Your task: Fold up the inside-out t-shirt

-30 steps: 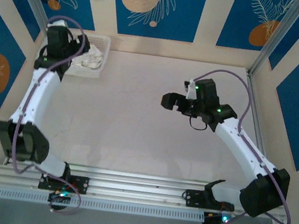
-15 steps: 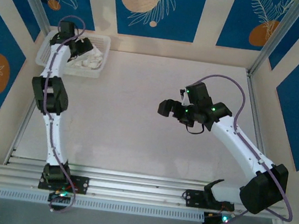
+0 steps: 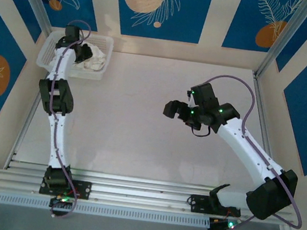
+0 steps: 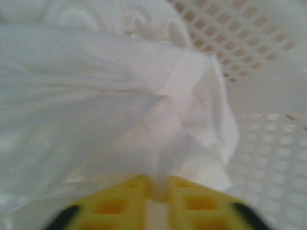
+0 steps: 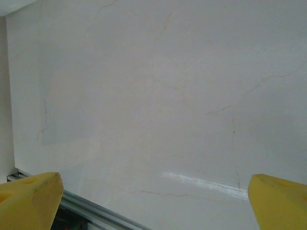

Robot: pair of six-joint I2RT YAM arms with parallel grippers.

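The white t-shirt (image 3: 94, 59) lies bunched up inside the white mesh basket (image 3: 107, 43) at the table's far left corner. My left gripper (image 3: 82, 53) reaches into that basket and is shut on a fold of the t-shirt (image 4: 120, 124); the cloth is pinched between its yellow fingers (image 4: 120, 203) and rises in a ridge from them. My right gripper (image 3: 172, 108) hovers over the bare table right of centre, open, its yellow fingertips (image 5: 29, 199) wide apart with nothing between them.
The basket wall (image 4: 268, 143) stands close on the right of the left gripper. Blue patterned walls enclose the table on three sides. An aluminium rail (image 3: 143, 191) runs along the near edge by the arm bases. The table (image 5: 153, 96) under the right gripper is pale marble.
The left arm stretched out to the basket and its gripper went from open to shut on the t-shirt. The right gripper shifted slightly toward the near edge, still open.
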